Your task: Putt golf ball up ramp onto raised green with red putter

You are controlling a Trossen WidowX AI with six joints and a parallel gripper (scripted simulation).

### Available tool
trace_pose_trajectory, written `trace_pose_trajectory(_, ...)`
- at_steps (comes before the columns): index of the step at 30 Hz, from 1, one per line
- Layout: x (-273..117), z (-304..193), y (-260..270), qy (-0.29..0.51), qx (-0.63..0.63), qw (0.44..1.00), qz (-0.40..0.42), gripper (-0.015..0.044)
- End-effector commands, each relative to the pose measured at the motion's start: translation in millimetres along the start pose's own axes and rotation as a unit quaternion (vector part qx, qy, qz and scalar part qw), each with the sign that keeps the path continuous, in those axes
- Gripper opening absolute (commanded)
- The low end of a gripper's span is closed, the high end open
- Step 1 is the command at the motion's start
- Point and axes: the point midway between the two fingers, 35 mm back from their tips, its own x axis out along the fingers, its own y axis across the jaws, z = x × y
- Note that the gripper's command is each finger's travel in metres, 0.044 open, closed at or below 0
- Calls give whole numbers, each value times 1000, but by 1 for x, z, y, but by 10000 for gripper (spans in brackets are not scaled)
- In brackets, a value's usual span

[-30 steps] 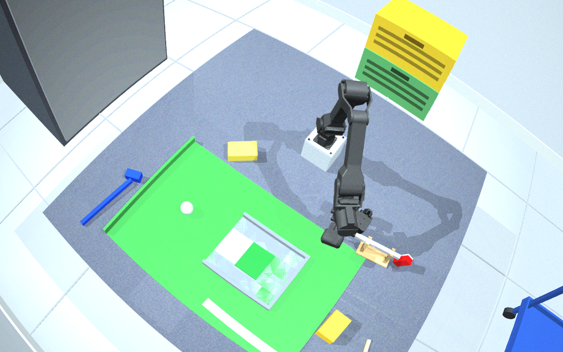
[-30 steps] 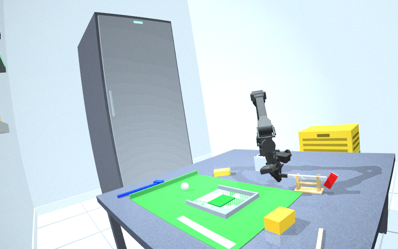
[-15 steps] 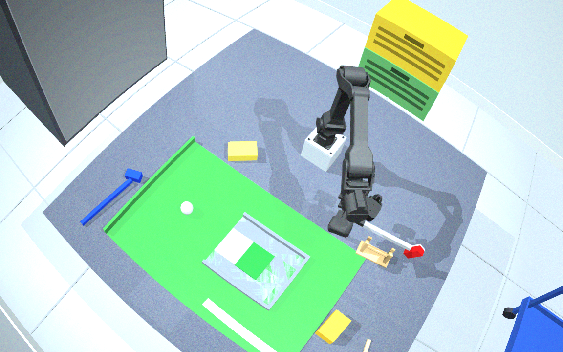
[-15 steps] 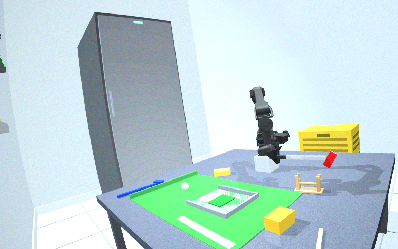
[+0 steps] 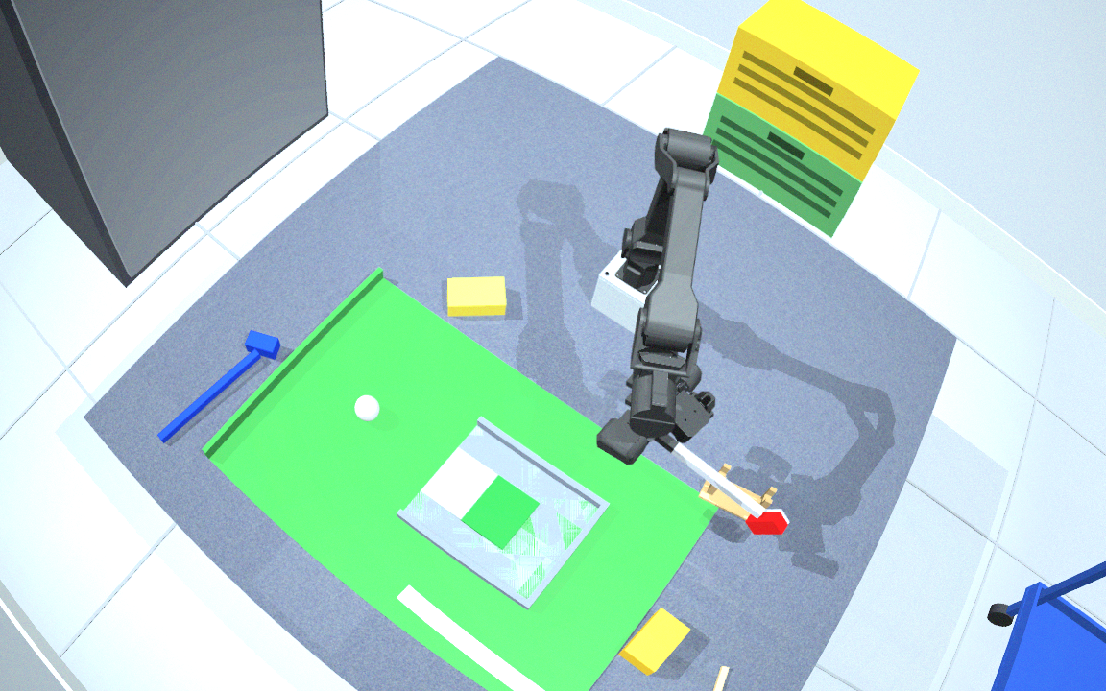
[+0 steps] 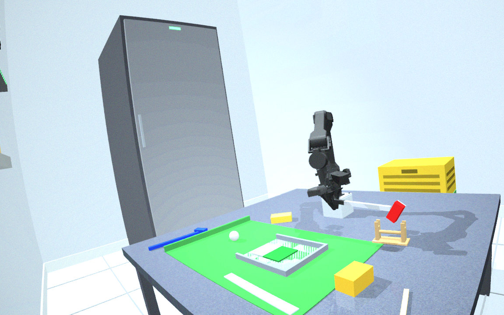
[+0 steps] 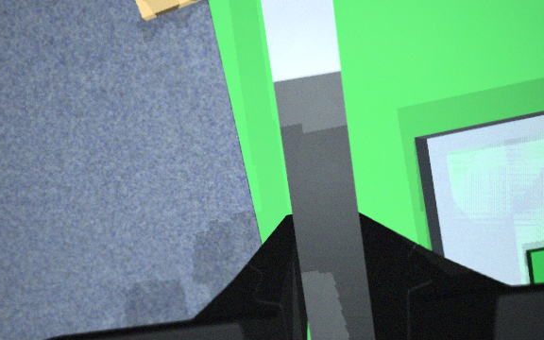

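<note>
Basically, gripper (image 6: 337, 201) was clamped on the putter (image 6: 367, 204) shaft's end, so the long lever risked twisting in-grip and missing the ball (image 5: 366, 407).
</note>
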Motion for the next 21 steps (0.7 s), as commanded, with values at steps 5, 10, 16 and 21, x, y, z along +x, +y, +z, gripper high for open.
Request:
trace_pose_trajectory(5, -13, -41, -33, 14, 87, 996, -28, 0)
trace_pose_trajectory(10, -20, -67, -49, 23, 139, 989, -37, 0)
trace_pose_trajectory(16, -29, -101, -64, 33, 200, 978, -46, 0)
trace_pose_trajectory(21, -37, -130, -71, 40, 249, 966, -53, 0)
